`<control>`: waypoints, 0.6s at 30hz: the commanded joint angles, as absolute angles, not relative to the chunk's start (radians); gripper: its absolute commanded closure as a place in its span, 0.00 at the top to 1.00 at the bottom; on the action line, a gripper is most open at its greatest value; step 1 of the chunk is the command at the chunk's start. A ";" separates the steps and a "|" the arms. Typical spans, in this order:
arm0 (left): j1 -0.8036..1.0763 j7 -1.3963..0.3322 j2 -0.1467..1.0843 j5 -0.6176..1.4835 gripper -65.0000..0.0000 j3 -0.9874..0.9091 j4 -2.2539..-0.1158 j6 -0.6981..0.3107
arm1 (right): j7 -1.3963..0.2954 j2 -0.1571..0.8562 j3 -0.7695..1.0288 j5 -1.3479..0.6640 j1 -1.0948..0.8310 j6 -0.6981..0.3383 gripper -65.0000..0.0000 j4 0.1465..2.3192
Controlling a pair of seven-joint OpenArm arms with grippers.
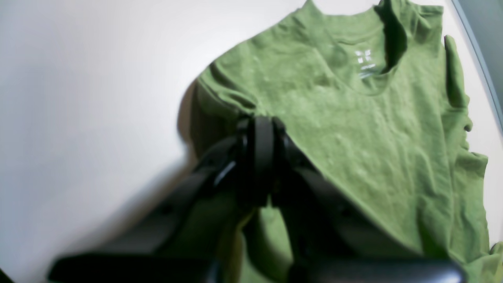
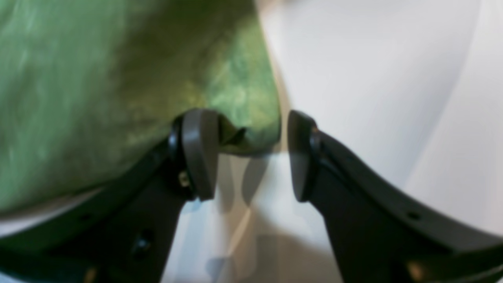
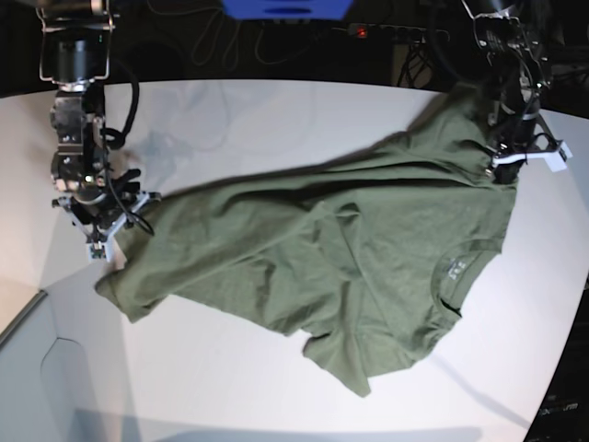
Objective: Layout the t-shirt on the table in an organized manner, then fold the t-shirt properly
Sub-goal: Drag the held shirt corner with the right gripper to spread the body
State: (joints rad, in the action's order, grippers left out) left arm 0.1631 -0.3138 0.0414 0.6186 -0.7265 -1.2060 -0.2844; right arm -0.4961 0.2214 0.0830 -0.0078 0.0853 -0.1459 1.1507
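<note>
Working from the left of the base view, the right gripper sits at the hem corner of the shirt, and its wrist view shows the jaws parted with the cloth edge lying against one pad only, so nothing is pinched there yet. I'd say it needs to close on that corner before any pulling, or the hem just slides out. The shirt itself lies spread diagonally across the table, front up, with wrinkles through the middle and the near sleeve bunched. Over on the right, the left gripper is clamped on the shoulder area, and its wrist view shows cloth pinched between closed fingers and lifted a bit. Best bet seems to be pulling both ends apart gently and evenly, keeping the cloth low so the collar stays flat.
</note>
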 commanded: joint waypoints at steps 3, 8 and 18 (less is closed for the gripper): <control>0.154 -0.297 0.051 0.631 0.00 -0.730 -1.230 -0.297 | -0.464 0.231 0.082 -0.005 0.085 -0.156 0.35 1.159; 0.153 -0.297 0.073 0.633 0.00 -0.728 -1.230 -0.295 | -0.476 0.234 0.085 -0.005 0.041 -0.156 0.00 1.303; 0.142 -0.297 0.085 0.633 0.00 -0.731 -1.230 -0.295 | -0.682 0.240 0.077 -0.002 -0.122 -0.157 0.00 1.839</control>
State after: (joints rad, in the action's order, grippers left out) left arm 0.1493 -0.3138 0.0719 0.6228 -0.7292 -1.2118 -0.2844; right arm -0.7269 0.2302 0.0753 -0.0006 -0.1375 -0.1604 1.8191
